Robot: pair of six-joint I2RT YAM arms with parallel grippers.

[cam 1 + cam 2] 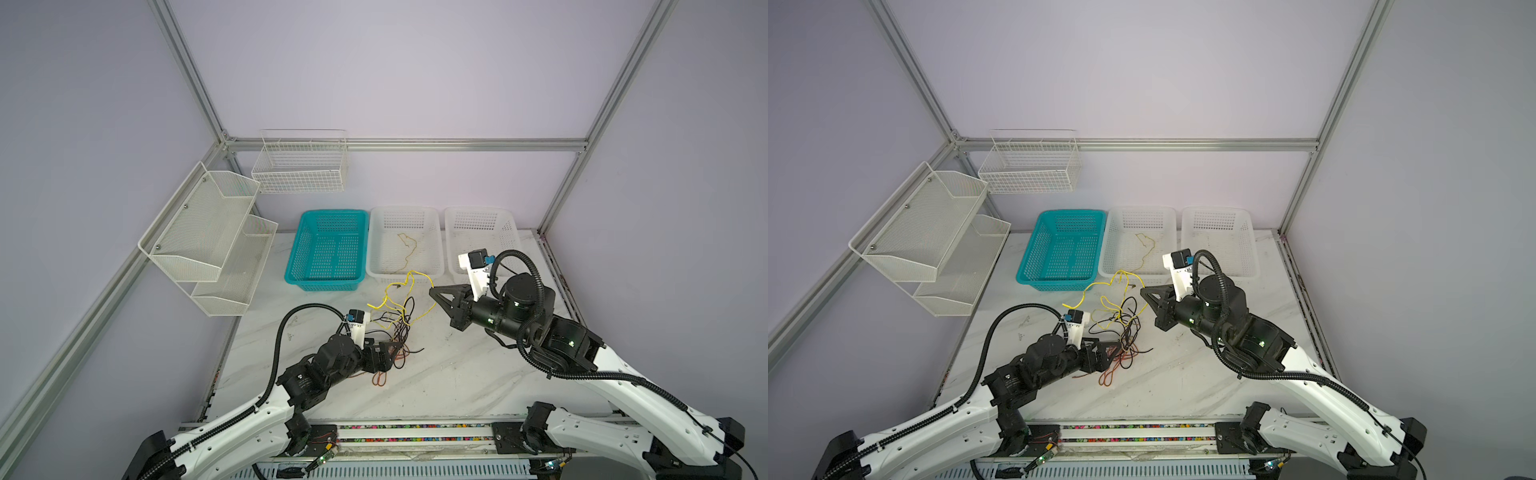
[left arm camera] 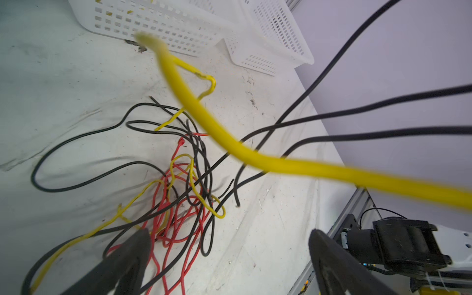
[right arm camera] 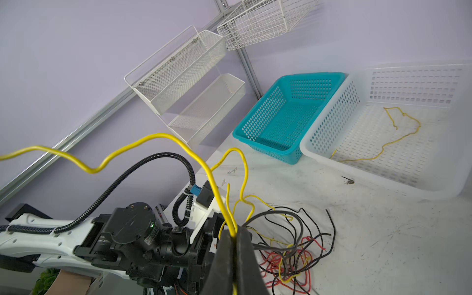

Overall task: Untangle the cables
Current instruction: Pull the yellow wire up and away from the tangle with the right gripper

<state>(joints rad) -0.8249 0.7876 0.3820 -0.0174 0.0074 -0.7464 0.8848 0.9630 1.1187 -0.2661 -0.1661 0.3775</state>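
Observation:
The cables lie in a tangle of yellow, black and red wires mid-table. My right gripper is shut on a yellow cable, lifted above the table by the middle white basket; that yellow cable runs down into the tangle. My left gripper stands open at the tangle's near-left edge, low over red loops, with nothing between its fingers. Another yellow cable lies inside the middle white basket.
A teal basket, the middle white basket and a second white basket line the table's back. A two-tier mesh rack hangs on the left wall and a wire basket on the back wall.

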